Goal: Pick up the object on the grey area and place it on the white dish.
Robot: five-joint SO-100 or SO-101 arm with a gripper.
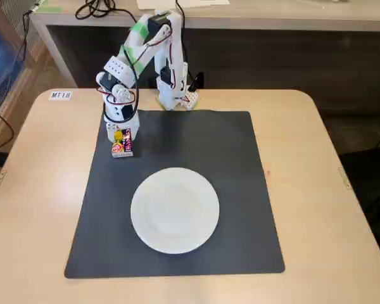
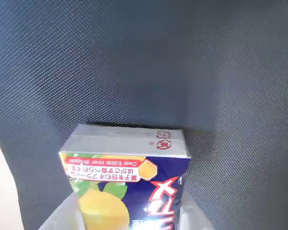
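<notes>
The small red and purple snack packet [image 1: 122,146] with a yellow picture is face up at the far left part of the dark grey mat [image 1: 228,158]. My gripper [image 1: 121,138] points down over it with its jaws around the packet's upper part. In the wrist view the packet [image 2: 127,177] fills the bottom centre between my pale fingers [image 2: 57,218], with the mat [image 2: 134,57] beyond it. I cannot tell whether the packet still touches the mat. The round white plate [image 1: 175,210] lies empty on the mat, nearer the camera and to the right of the packet.
The mat lies on a beige table [image 1: 38,190] with a small label [image 1: 60,95] at its far left corner. The arm's base [image 1: 172,98] stands at the mat's far edge. Cables [image 1: 98,9] lie on a shelf behind.
</notes>
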